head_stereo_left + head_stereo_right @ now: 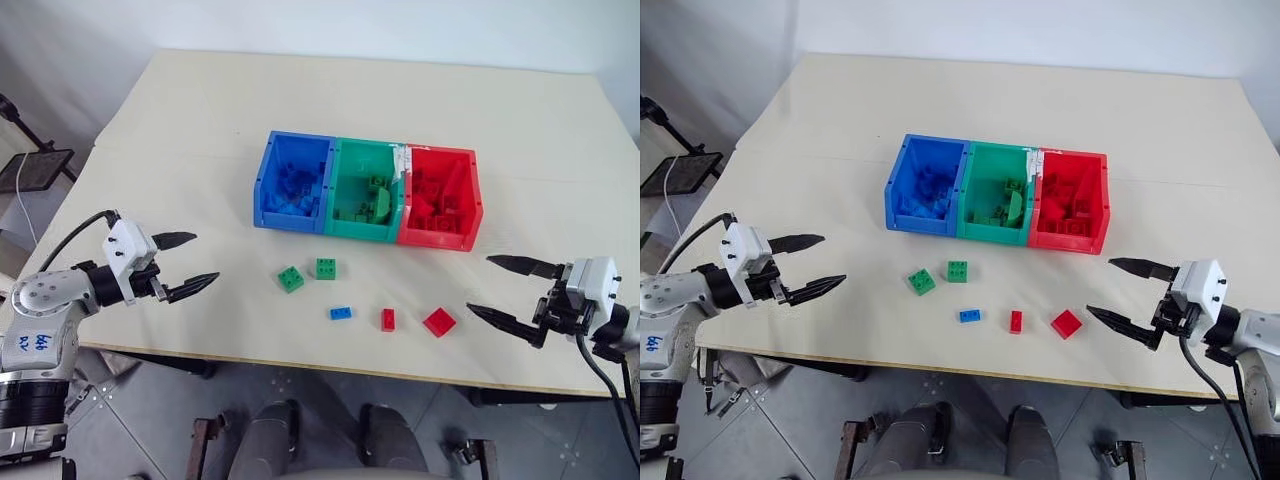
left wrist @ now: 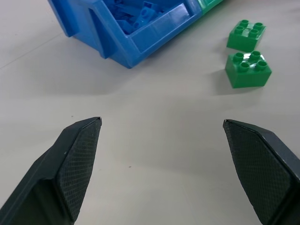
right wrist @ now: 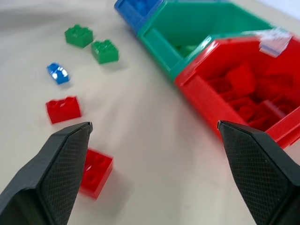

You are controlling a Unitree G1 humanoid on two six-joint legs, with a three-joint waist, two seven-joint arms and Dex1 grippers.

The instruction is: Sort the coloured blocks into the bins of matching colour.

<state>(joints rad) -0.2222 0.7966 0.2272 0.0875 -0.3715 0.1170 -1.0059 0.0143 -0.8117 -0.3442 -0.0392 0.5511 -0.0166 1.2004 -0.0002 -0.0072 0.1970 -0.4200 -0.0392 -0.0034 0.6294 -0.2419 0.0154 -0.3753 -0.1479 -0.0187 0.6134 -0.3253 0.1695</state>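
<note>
Blocks [image 1: 340, 313] loose on table [image 1: 200, 120], bins [image 1: 367, 190] behind.

Mid-frame: joined blue bin [image 1: 266, 195], green bin [image 1: 340, 205], red bin [image 1: 470, 205], all holding bricks. Below them, loose on the table [image 1: 200, 130]: two green blocks [image 1: 291, 279] [image 1: 326, 268], blue block [image 1: 340, 313], narrow red block [image 1: 388, 319], wider red block [image 1: 439, 321]. Left gripper [image 1: 186, 264] lower left, right gripper [image 1: 500, 290] lower right, both agape, empty.
</note>
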